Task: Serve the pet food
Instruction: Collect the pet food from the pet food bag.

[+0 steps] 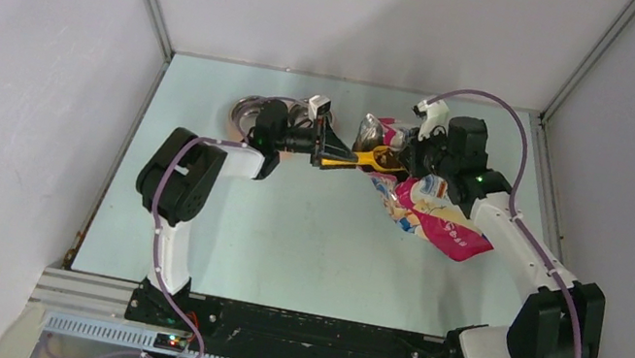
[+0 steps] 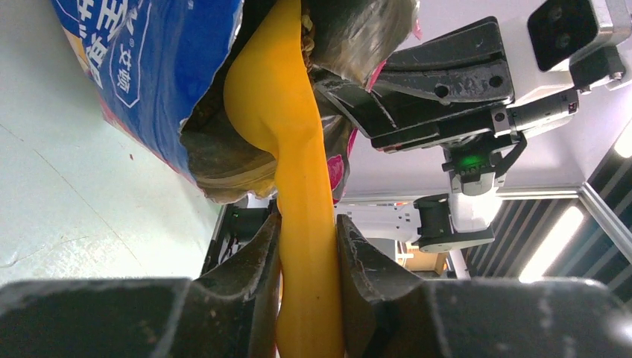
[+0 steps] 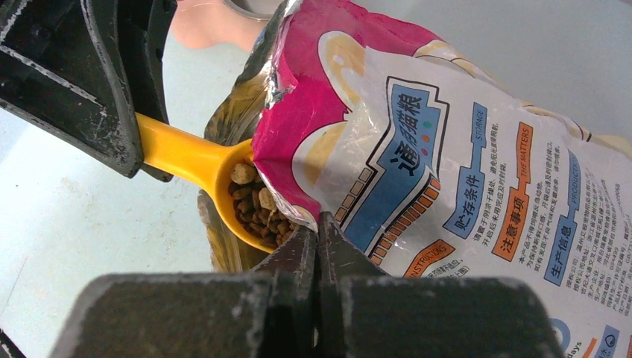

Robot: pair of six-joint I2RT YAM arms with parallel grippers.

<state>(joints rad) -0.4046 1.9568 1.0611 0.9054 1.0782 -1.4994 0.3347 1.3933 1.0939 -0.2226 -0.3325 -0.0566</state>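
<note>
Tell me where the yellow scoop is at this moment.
In the top view the yellow scoop is central toward the back: the left hand grips its handle, its bowl of kibble inside the bag's mouth.

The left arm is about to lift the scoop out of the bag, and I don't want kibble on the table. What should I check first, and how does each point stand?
1. Grip: the left gripper is clamped on the handle of the yellow scoop: ok.
2. Load: the scoop's bowl holds kibble: ok.
3. Pack: the right gripper is shut on the mouth edge of the bag: ok.
4. Tilt: scoop bowl level enough to carry its load: cannot tell.
5. Target: the feeder is ready to receive: cannot tell, the left arm hides most of it.
</note>
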